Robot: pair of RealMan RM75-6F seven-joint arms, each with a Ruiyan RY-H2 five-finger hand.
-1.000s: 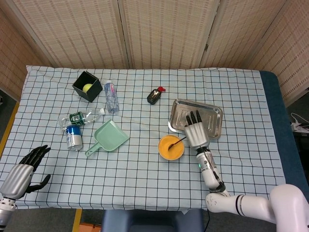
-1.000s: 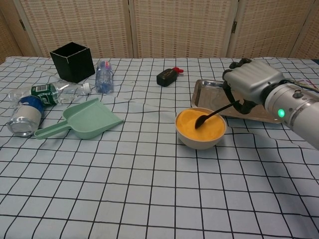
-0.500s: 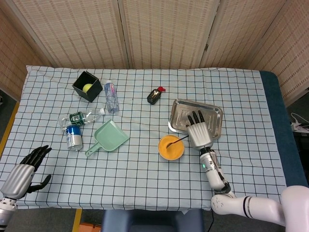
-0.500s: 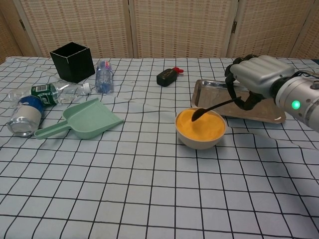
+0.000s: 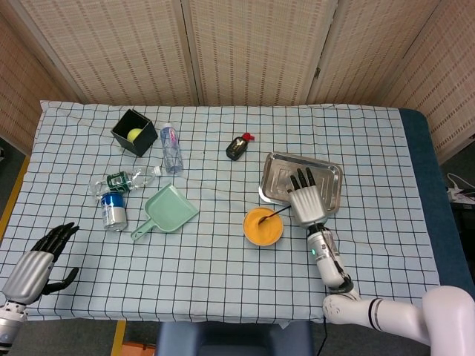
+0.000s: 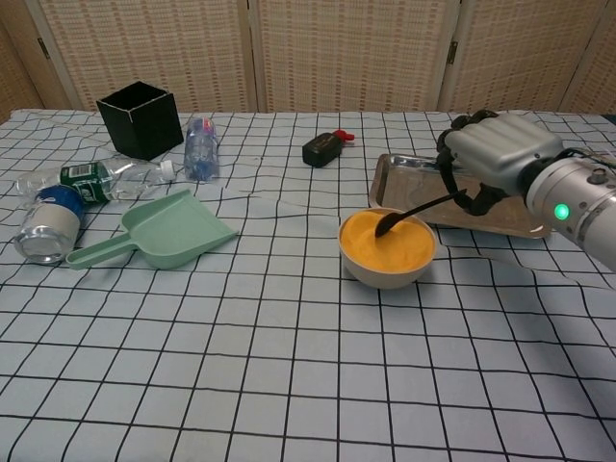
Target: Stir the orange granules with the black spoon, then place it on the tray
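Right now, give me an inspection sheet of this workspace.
Surface: table under a checked cloth, somewhat wrinkled.
Job's things: black spoon with its bowl at the orange granules in the white bowl; metal tray behind it, nothing in it.
Clutter: green dustpan, black box with a yellow ball, two clear bottles, a lying can, small black object with a red tip.
Hands: right hand holds the spoon's handle; left hand at the table's near left corner, fingers apart, holding nothing.
Cables: a cable on the floor at far right.
Surroundings: woven folding screens behind the table.
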